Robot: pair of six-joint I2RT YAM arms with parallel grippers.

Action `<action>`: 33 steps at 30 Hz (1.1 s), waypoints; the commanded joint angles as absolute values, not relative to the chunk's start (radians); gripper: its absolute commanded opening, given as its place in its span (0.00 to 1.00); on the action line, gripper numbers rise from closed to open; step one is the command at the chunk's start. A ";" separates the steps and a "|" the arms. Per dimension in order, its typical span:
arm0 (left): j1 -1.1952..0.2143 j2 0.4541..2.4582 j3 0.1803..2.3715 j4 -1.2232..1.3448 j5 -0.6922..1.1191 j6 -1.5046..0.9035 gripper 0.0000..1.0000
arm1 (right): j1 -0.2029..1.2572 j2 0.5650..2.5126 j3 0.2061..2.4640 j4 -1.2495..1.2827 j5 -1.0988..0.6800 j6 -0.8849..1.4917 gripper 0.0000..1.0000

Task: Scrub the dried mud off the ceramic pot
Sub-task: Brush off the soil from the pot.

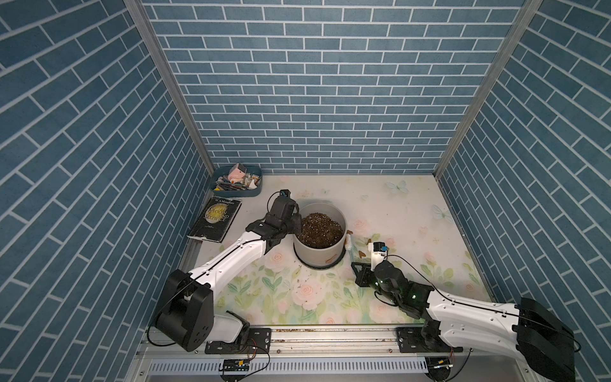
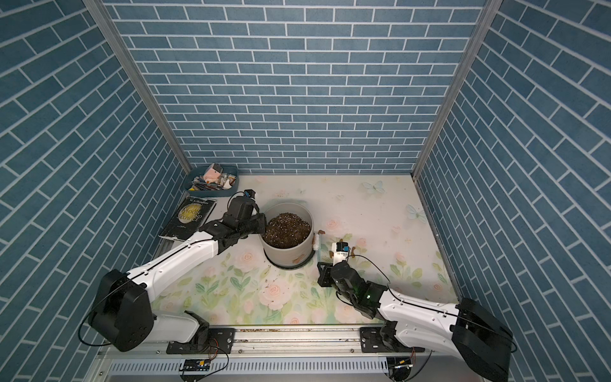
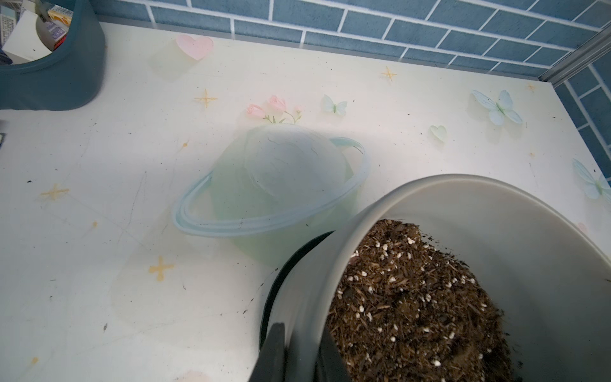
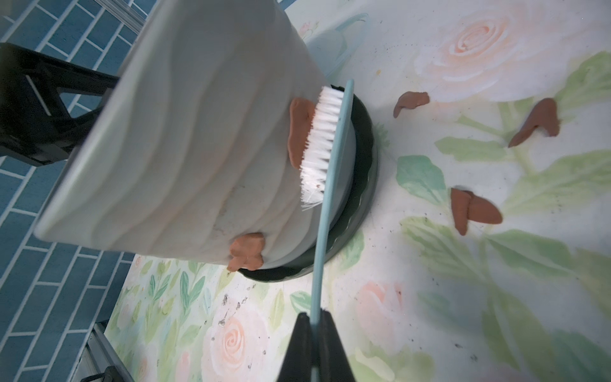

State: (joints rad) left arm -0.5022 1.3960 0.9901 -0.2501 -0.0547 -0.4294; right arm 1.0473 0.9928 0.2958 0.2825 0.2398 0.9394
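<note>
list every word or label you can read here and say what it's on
"W.S.Maugham": top of the black book cover.
"MOON", "AND", "SIXPENCE": gold title on the same cover; the word above "MOON" is too faint to read.
Small line low on the cover: too small to read.
Print on the packets in the blue tray: too blurred to read.

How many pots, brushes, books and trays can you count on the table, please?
ceramic pot: 1
brush: 1
book: 1
blue tray: 1
Total: 4
</note>
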 commanded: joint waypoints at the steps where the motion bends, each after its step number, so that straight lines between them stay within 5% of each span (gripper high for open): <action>1: -0.508 1.391 0.969 -0.240 -0.017 -0.451 0.05 | 1.058 0.950 0.303 0.286 0.240 0.928 0.00; 15: -0.508 1.386 0.969 -0.245 -0.020 -0.446 0.04 | 1.030 0.808 0.335 -0.051 0.334 0.918 0.00; 22: -0.508 1.382 0.971 -0.247 -0.023 -0.445 0.04 | 0.998 1.021 0.519 -0.453 0.444 0.893 0.00; 33: -0.508 1.383 0.982 -0.256 -0.034 -0.443 0.04 | 0.997 1.094 0.624 -0.577 0.538 0.902 0.00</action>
